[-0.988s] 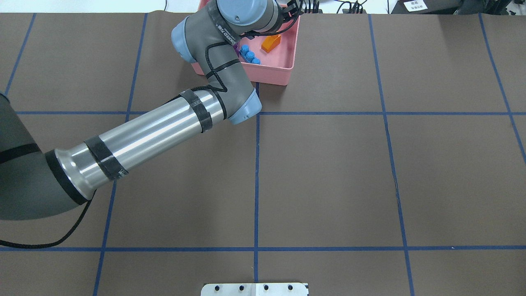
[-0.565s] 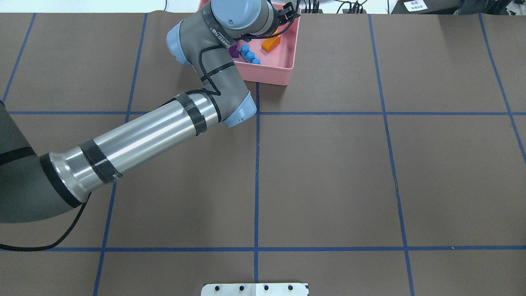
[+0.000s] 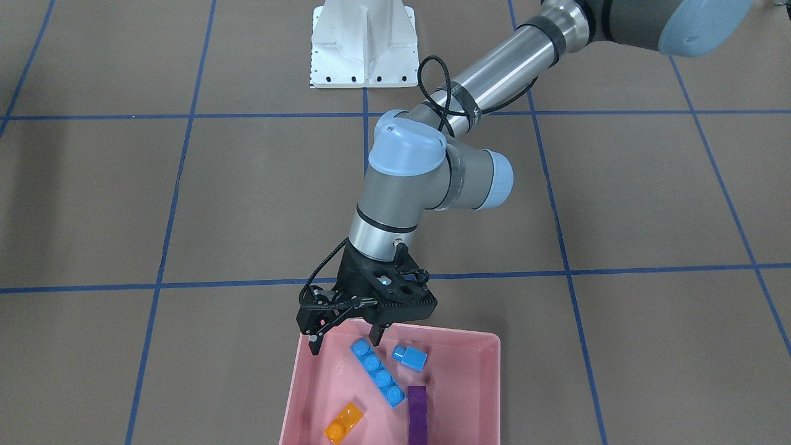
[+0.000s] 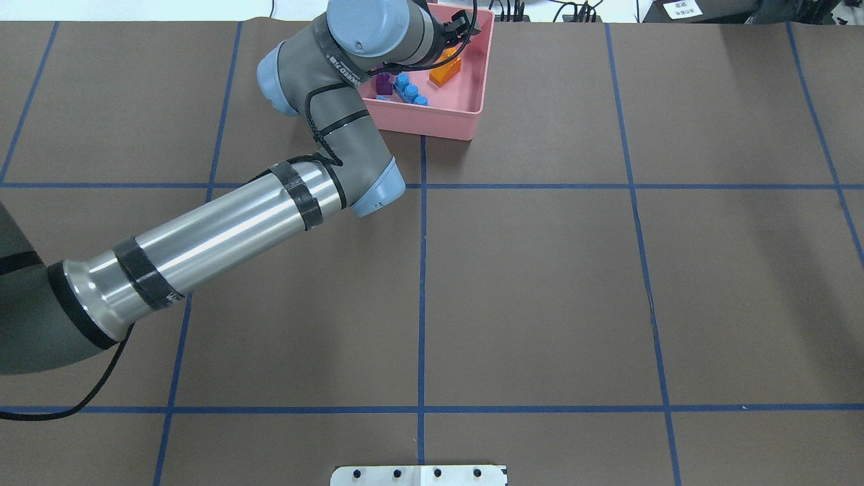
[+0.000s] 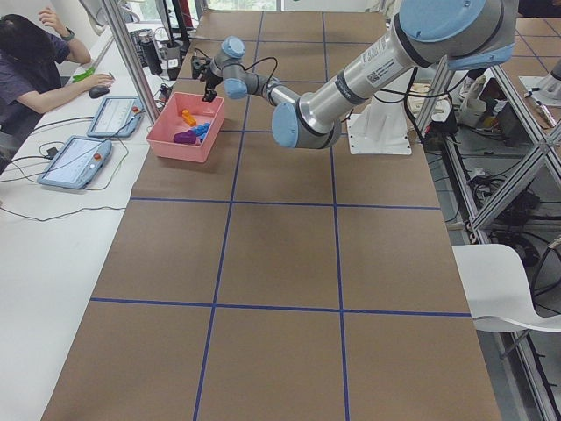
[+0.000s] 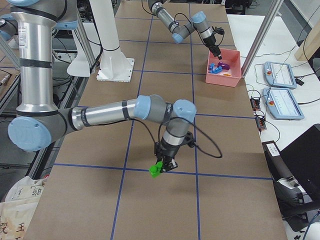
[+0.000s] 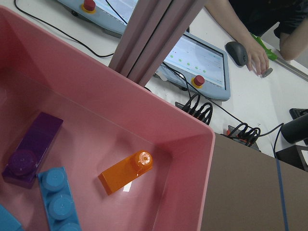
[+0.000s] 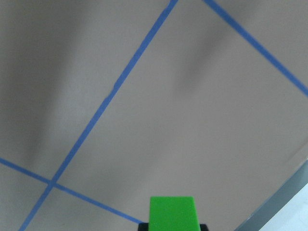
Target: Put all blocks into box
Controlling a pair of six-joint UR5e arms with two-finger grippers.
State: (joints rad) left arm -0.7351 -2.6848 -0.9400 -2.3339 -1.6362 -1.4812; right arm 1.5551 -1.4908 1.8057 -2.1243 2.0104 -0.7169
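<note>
The pink box (image 3: 482,371) (image 4: 466,101) sits at the table's far edge. In it lie an orange block (image 3: 343,422) (image 7: 126,173), a long blue block (image 3: 377,372), a short blue block (image 3: 410,356) and a purple block (image 3: 418,414) (image 7: 32,147). My left gripper (image 3: 345,341) (image 4: 459,23) hangs open and empty over the box's robot-side wall. My right gripper (image 6: 161,167) (image 8: 172,225) is shut on the green block (image 6: 157,169) (image 8: 172,211), high over the brown table and far from the box (image 6: 220,80).
The white pedestal base (image 3: 361,43) (image 4: 418,474) stands at the robot's side. Behind the box rise an aluminium post (image 7: 149,38), tablets (image 7: 202,57) and cables on a white desk. A person (image 5: 26,70) sits there, a hand (image 7: 255,55) beside a mouse.
My left arm has drawn back to the left, and its gripper has shifted left over the box. The purple block now shows beside the wrist.
</note>
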